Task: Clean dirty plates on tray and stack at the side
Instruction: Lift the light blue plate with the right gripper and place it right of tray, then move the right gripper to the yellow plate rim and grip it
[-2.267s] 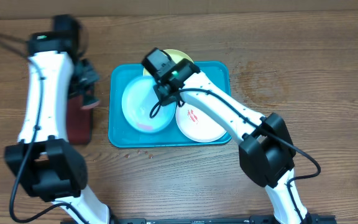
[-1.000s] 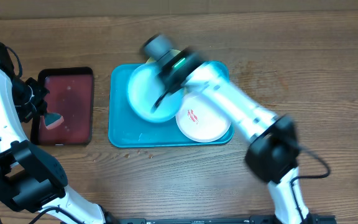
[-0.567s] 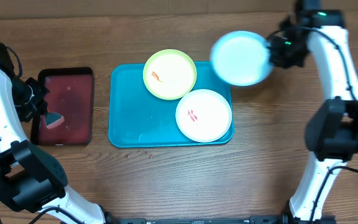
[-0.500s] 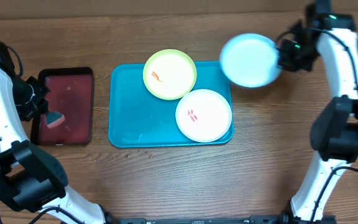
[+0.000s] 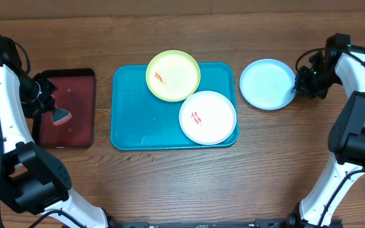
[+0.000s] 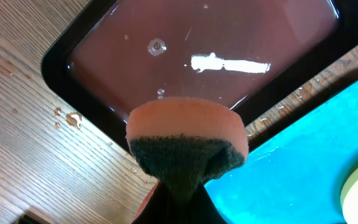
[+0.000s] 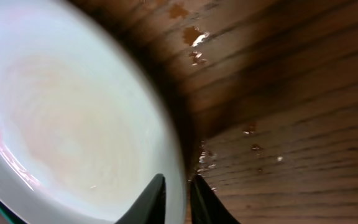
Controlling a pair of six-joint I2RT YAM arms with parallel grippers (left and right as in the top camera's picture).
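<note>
Grips sponge [image 6: 188, 134] in left gripper [image 5: 48, 107]; right gripper [image 7: 178, 190] fingers narrow astride light blue plate [image 5: 268, 84] rim, hold unclear, 3 o'clock of tray [image 5: 132, 107]; yellow-green plate [image 5: 173, 76], white plate [image 5: 208, 118] red-smeared

We show a turquoise tray [image 5: 128, 120], a yellow-green plate [image 5: 173, 76] and a white plate [image 5: 209, 120], both red-smeared. Our third plate [image 5: 267, 83] is light blue.

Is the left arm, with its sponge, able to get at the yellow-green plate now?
Probably yes. The yellow-green plate lies uncovered on the blue tray. The left gripper holds its sponge over the red tray alongside, and the right gripper is away at the light blue plate, so the way looks free.
</note>
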